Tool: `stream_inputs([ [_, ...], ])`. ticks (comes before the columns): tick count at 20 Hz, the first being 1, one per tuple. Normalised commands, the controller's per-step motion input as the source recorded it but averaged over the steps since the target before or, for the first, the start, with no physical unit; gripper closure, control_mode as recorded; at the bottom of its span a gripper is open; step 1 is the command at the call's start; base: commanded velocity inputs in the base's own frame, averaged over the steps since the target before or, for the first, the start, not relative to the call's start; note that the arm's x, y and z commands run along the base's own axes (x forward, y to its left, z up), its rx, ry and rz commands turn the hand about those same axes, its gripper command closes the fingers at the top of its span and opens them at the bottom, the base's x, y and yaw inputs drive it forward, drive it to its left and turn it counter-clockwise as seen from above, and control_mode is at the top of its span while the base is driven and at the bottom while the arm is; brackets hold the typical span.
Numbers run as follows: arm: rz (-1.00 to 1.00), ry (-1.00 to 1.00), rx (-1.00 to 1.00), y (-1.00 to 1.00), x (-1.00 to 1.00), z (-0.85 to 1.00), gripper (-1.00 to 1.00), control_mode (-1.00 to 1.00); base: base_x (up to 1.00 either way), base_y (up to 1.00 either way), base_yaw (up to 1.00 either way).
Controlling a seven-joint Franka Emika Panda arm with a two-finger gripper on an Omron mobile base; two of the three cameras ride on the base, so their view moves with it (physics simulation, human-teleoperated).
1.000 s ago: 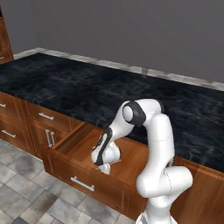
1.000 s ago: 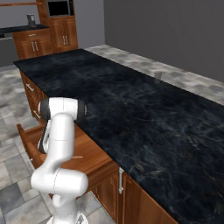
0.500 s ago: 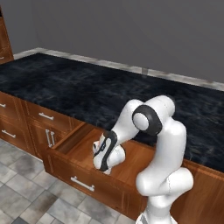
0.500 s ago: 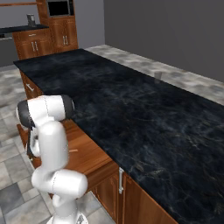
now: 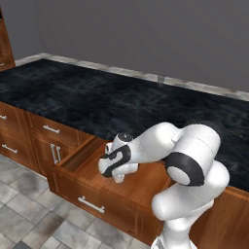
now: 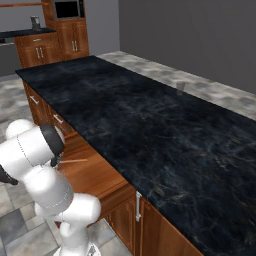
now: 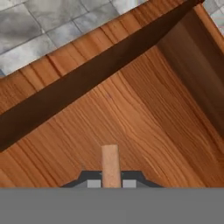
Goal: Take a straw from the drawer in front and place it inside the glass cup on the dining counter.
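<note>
Open drawer (image 5: 104, 192) interior: fingers (image 7: 94, 183) closed on the straw (image 7: 110, 165), light, stiff, best gripped mid-length.

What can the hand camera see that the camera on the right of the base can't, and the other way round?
Hand view alone: the gripper shut on one end of the straw, and the floor tiles beyond the drawer's front. Right base view alone: the black counter, the glass cup at its far edge, and the straw's length. Both: the open drawer's wooden bottom and the straw.
</note>
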Motion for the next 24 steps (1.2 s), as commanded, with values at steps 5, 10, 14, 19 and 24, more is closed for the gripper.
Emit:
stream_inputs([
  [5, 0.01, 0.11, 0.05, -0.39, 0.16, 0.99, 1.00, -1.00, 0.00, 0.00, 0.00],
  [10, 0.06, 0.21, 0.04, -0.03, -0.13, 0.87, 1.00, -1.00, 0.00, 0.00, 0.00],
  [14, 0.05, 0.26, 0.02, 0.09, -0.33, 0.79, 1.00, -1.00, 0.00, 0.00, 0.00],
  [19, 0.02, 0.25, 0.04, 0.09, -0.42, 0.87, 1.00, -1.00, 0.00, 0.00, 0.00],
  [24, 0.00, 0.22, 0.17, 0.00, -0.46, 0.93, 1.00, -1.00, 0.00, 0.00, 0.00],
])
